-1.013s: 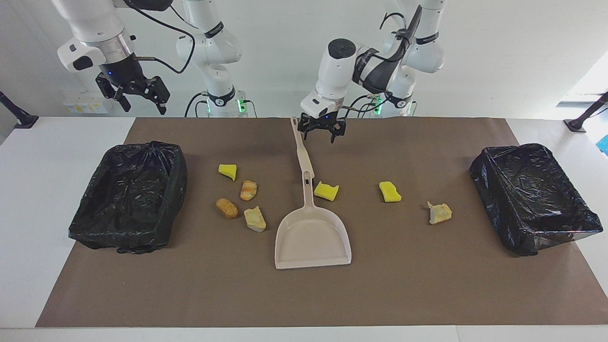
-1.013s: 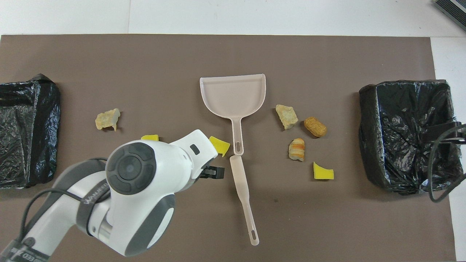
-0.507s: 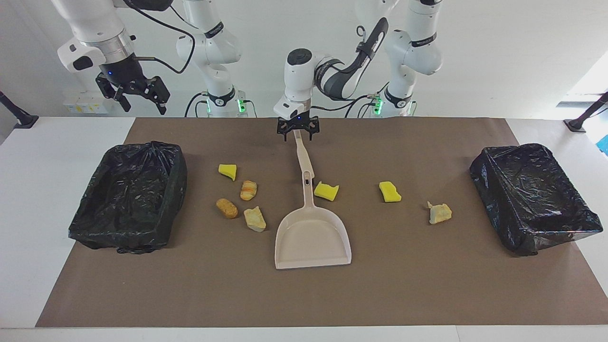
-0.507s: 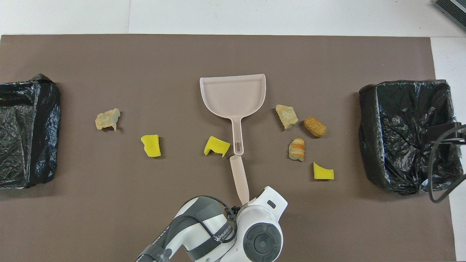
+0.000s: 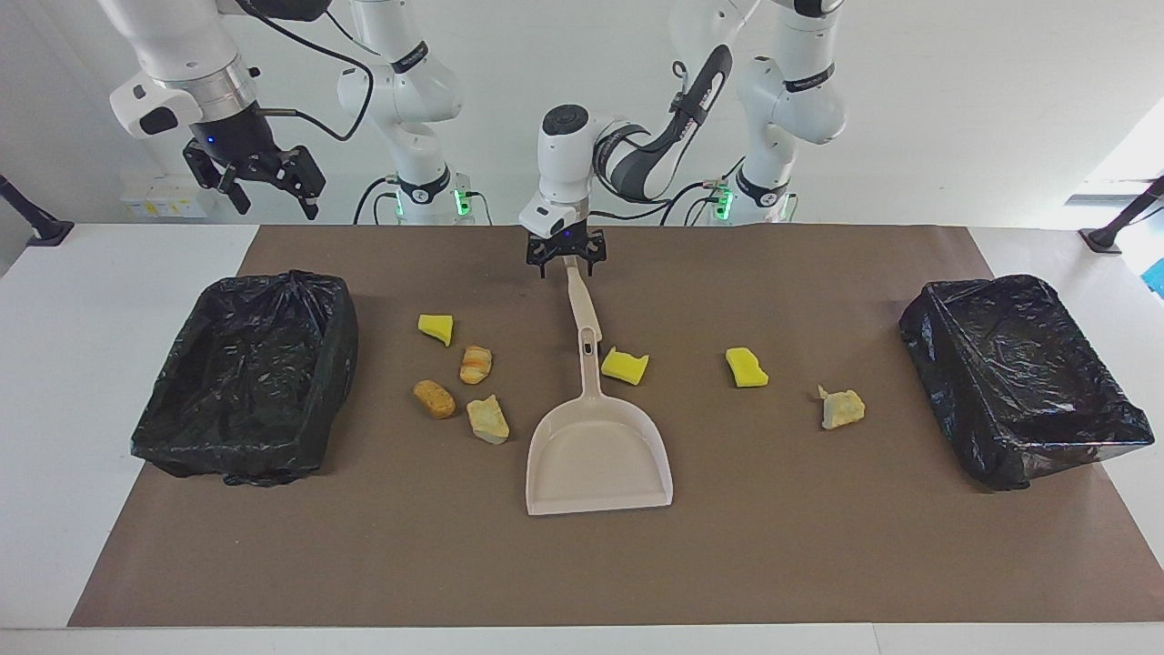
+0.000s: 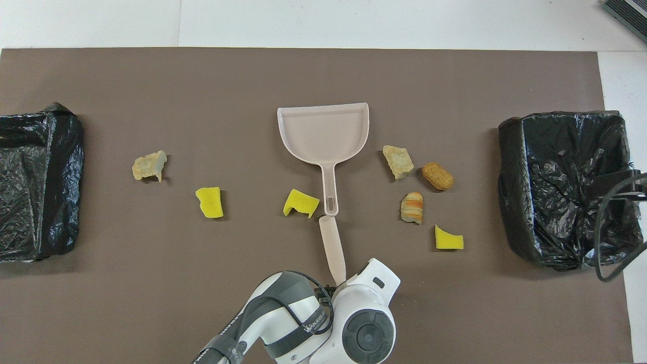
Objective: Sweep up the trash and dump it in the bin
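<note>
At upper centre, the left gripper (image 5: pixel 566 258) has dropped, jaws open, around the slim beige plastic scraper (image 5: pixel 578 300), ready to grasp; right gripper (image 5: pixel 264 186) waits open.

One marking shows: white lettering on the grey cable sleeve (image 6: pixel 308 327) along the left arm (overhead view, near the bottom edge). Its letters cannot be made out with certainty. Nothing else carries readable text.
</note>
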Robot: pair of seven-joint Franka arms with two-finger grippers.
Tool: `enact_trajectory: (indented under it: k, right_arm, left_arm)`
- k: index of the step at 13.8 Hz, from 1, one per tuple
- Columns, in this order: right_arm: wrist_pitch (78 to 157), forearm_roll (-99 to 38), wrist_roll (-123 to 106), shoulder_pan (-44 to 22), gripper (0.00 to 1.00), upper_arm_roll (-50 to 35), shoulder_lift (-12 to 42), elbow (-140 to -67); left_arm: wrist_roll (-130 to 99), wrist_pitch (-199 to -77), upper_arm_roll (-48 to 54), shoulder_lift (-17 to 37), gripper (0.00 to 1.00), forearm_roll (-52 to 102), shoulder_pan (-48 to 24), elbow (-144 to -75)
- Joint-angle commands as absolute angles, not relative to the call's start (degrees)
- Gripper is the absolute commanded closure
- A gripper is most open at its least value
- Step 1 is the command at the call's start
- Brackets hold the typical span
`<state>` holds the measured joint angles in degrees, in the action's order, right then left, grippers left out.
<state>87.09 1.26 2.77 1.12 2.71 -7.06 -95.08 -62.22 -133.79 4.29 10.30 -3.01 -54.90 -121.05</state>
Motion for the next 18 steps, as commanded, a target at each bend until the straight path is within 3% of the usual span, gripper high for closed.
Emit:
enact_trajectory:
  k: [1, 3, 6, 11, 18]
  right_arm:
    - [87.01, 1.23, 1.93, 1.49, 0.0, 2.46, -8.26, -96.33]
    - [87.01, 1.23, 1.93, 1.49, 0.0, 2.55, -8.26, -96.33]
    - [87.1, 1.23, 1.93, 1.49, 0.0, 2.55, -8.26, -96.33]
    - [87.27, 1.23, 1.85, 1.58, 0.0, 2.55, -8.17, -96.33]
    - [87.45, 1.23, 2.02, 1.58, 0.0, 2.46, -8.0, -96.33]
  left_arm:
    - [-65.82, -131.4, 3.78, 8.7, 0.0, -4.04, -55.72, -121.64]
    - [-66.18, -130.78, 3.87, 8.44, 0.01, -4.04, -56.07, -121.73]
    - [-66.45, -130.87, 4.04, 8.35, 0.13, -4.04, -56.16, -121.82]
    - [-66.53, -130.96, 4.22, 8.0, 0.2, -4.04, -56.95, -121.99]
    - [-70.14, -131.57, 4.13, 7.03, 0.24, -3.96, -58.62, -123.39]
